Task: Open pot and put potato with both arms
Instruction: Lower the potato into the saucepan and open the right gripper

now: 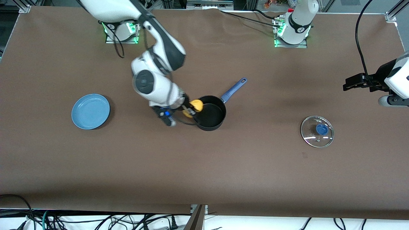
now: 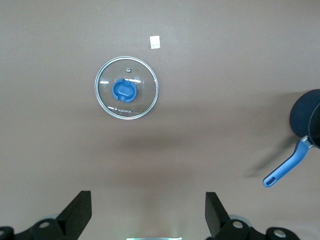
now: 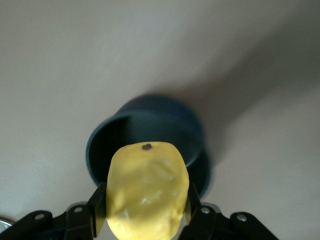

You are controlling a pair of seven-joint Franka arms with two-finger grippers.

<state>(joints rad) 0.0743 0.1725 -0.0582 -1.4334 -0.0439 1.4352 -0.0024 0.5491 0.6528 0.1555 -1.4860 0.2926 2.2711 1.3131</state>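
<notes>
Potato (image 1: 196,105) is hanging clenched in the right gripper (image 1: 190,110) over the pot (image 1: 210,117) rim; next, releasing it inside. Left gripper (image 2: 148,212) is waiting, fingers spread, lid (image 1: 317,131) already off.

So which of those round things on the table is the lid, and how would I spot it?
Start at the black pot with the long blue handle in the middle of the brown table. From there look toward the left arm's end of the table: the lid lies flat there on its own. Unlike the solid light-blue plate at the right arm's end, it is clear glass with a blue knob.
</notes>
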